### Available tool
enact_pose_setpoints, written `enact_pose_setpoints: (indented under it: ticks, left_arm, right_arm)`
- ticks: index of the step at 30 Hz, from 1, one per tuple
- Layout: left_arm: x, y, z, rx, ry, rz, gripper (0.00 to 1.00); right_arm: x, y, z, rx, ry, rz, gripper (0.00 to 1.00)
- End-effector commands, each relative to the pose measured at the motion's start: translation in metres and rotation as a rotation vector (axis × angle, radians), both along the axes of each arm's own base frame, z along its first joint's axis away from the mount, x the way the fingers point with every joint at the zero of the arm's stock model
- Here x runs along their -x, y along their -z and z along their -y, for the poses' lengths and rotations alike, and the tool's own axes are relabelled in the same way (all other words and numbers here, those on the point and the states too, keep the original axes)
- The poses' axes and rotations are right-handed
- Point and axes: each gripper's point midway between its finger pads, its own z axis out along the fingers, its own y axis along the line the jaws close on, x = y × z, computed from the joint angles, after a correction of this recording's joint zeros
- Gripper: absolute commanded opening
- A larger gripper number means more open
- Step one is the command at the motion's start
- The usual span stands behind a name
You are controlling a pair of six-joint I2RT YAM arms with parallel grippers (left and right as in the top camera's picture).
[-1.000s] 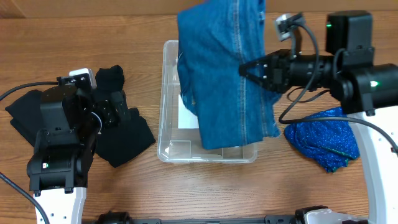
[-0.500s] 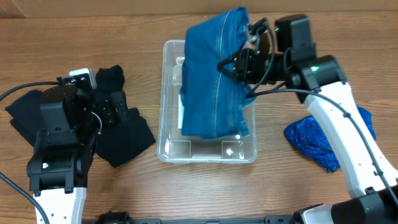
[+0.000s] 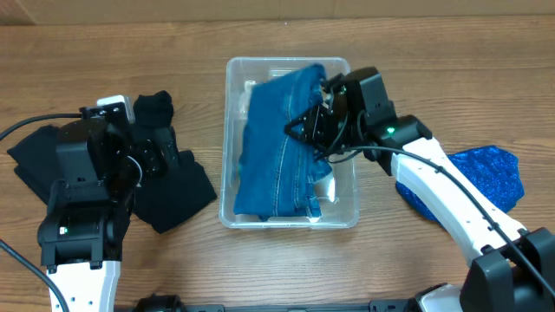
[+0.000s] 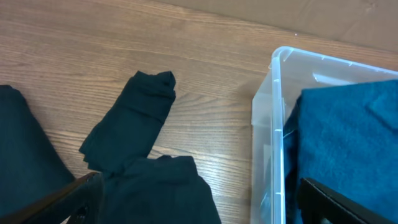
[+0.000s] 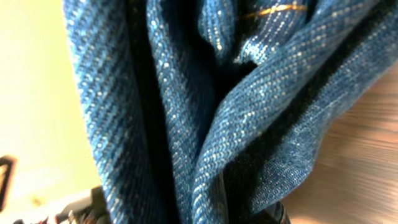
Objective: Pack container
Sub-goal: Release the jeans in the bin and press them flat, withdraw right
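**Overhead**
- Container (image 3: 231,130): a clear, glossy plastic bin, rectangular with rounded corners and a raised rim. It stands on the worktop (image 3: 390,269) directly under the right jaws.
- Jeans (image 3: 273,156): blue denim with a paler stitched seam, loosely folded. They lie inside the container and cover most of its floor. A strip of clear plastic shows on the side the right jaws reach in from.
- Right jaws: clamped on a bunched fold of the jeans, low over the container.
- Black garments (image 3: 178,186): matte, limp cloth heaped on the worktop under and beside the left jaws.
- Sparkly cloth (image 3: 486,173): bright blue, glittery and crumpled, lying behind the right jaws and outside the container.
- Worktop: brown wood grain.

**Left wrist**
- Left jaws: spread wide apart above the black cloth.
- Black sock (image 4: 134,118): soft knit lying flat, just ahead of the left jaws.
- Container: its ribbed clear wall stands ahead of one finger of the left jaws, with denim pressed behind it.

**Right wrist**
- Jeans: diagonal twill ribs fill the view, with a line of gold stitching at the top. Deep folds gather downward between the right jaws.
- Worktop: a sliver of wood grain shows beside the denim.
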Motion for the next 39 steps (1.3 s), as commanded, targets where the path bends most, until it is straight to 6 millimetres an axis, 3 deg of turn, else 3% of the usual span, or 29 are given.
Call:
enact_pose_setpoints:
  ticks: [1,3,7,8,14,18,22,24,26,28,32,39]
  left_arm:
    - [-0.002,-0.01,-0.001,-0.028,0.009,0.023,1.0]
    - [-0.001,-0.01,-0.001,-0.028,0.009,0.019,1.0]
    - [0.001,-0.007,0.0,-0.027,0.01,0.003,1.0]
    - [0.002,-0.006,-0.001,-0.027,0.01,-0.001,1.0]
    - [0.002,-0.006,-0.001,-0.027,0.01,-0.001,1.0]
    - [0.002,-0.006,-0.001,-0.027,0.01,-0.001,1.0]
    - [0.002,-0.006,-0.001,-0.027,0.01,-0.001,1.0]
    - [0.002,-0.006,-0.001,-0.027,0.009,-0.001,1.0]
    - [0.002,-0.006,-0.001,-0.027,0.01,-0.001,1.0]
    - [0.002,-0.006,-0.001,-0.027,0.01,-0.001,1.0]
    - [0.002,-0.006,-0.001,-0.026,0.01,-0.001,1.0]
    - [0.002,-0.006,-0.001,-0.027,0.01,-0.001,1.0]
  right_arm:
    - [-0.008,0.005,0.006,0.028,0.051,0.017,0.04]
    - [-0.011,0.019,0.015,0.096,0.067,0.024,0.05]
    - [-0.021,0.041,0.041,0.293,0.092,0.089,0.53]
    - [-0.022,0.042,0.046,0.326,0.085,0.107,0.56]
    - [-0.027,0.03,0.079,0.577,0.044,0.182,0.56]
    - [-0.035,-0.007,0.099,0.72,0.027,0.25,0.56]
    - [-0.041,-0.054,0.099,0.745,-0.013,0.338,0.53]
    - [-0.043,-0.07,0.094,0.736,-0.044,0.382,0.43]
    - [-0.042,-0.072,0.089,0.728,-0.057,0.392,0.19]
    - [-0.039,-0.065,0.086,0.733,-0.076,0.37,0.05]
    - [-0.034,-0.029,0.078,0.767,-0.143,0.292,0.04]
    - [-0.022,0.073,0.062,0.859,-0.312,0.084,0.04]
